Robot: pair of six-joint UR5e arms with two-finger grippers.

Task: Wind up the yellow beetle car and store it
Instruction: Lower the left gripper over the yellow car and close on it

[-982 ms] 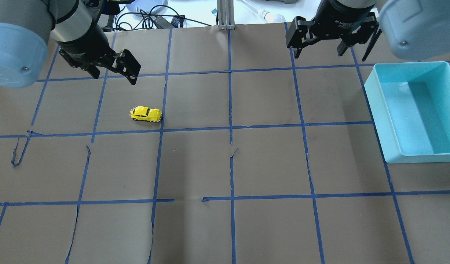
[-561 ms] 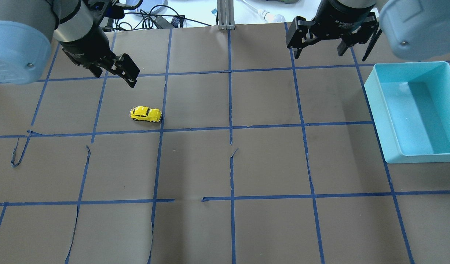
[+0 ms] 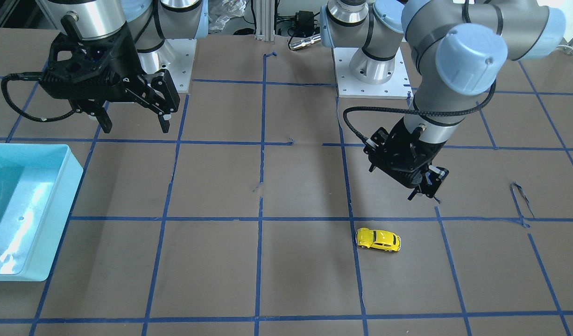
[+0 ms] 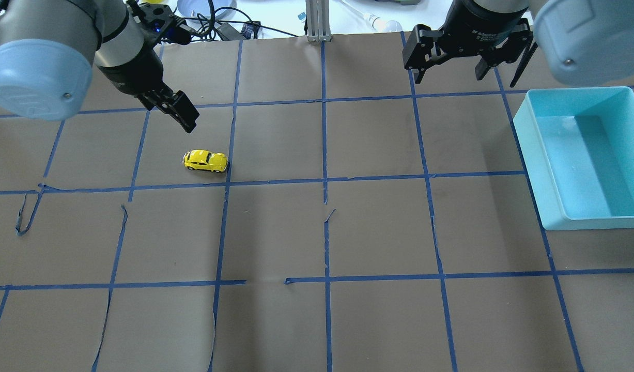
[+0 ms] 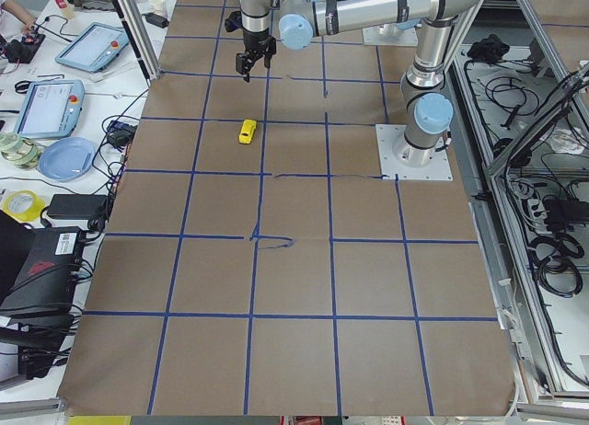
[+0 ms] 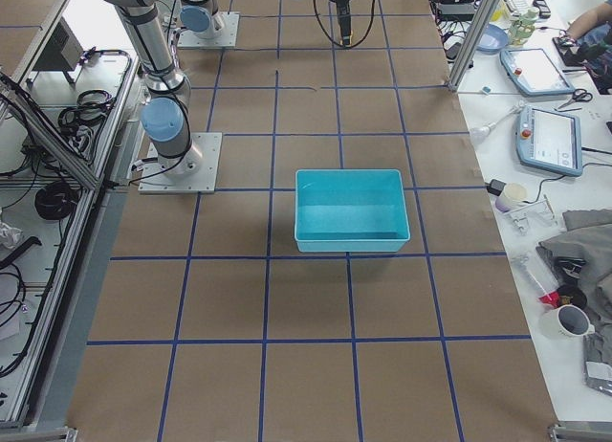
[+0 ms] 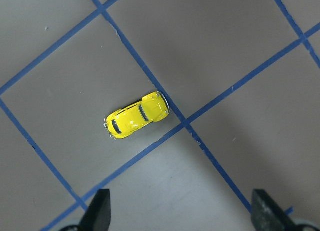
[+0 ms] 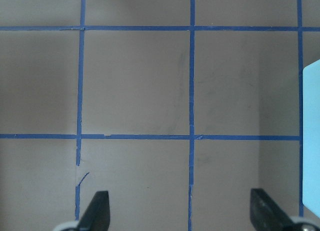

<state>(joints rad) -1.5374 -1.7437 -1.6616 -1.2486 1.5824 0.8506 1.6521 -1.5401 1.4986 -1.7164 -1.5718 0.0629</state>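
The left gripper (image 3: 425,187) hangs above the table (image 4: 379,232) with its jaws spread wide and nothing between them. In its wrist camera the two dark fingertips (image 7: 100,211) stand at the bottom corners of the view, far apart. The yellow beetle car (image 7: 137,116) lies beyond them on the paper, clear of both. The gripper points almost straight down and touches neither the car nor the table.

The car stands on its wheels on the brown paper covering the robot's left half of the table. It sits inside one square of the blue tape grid (image 4: 324,181), in a corner of it. One end is just beside a tape line, close to where two lines cross.

The right gripper (image 4: 448,70) is also spread wide and carries nothing. Its fingertips show at the lower corners of its wrist view, with only bare paper and tape lines under them. It hangs over the far part of the robot's right half of the table, well apart from the car.

Near it, on the table's right end, rests a light blue bin (image 4: 590,222), a shallow rectangular tub, open at the top. A strip of its edge shows at the right side of the right wrist view. The bin and the car are well apart, with several grid squares between them.

Beside the table, the left side view shows a bench with teach pendants (image 5: 41,108) and cables.
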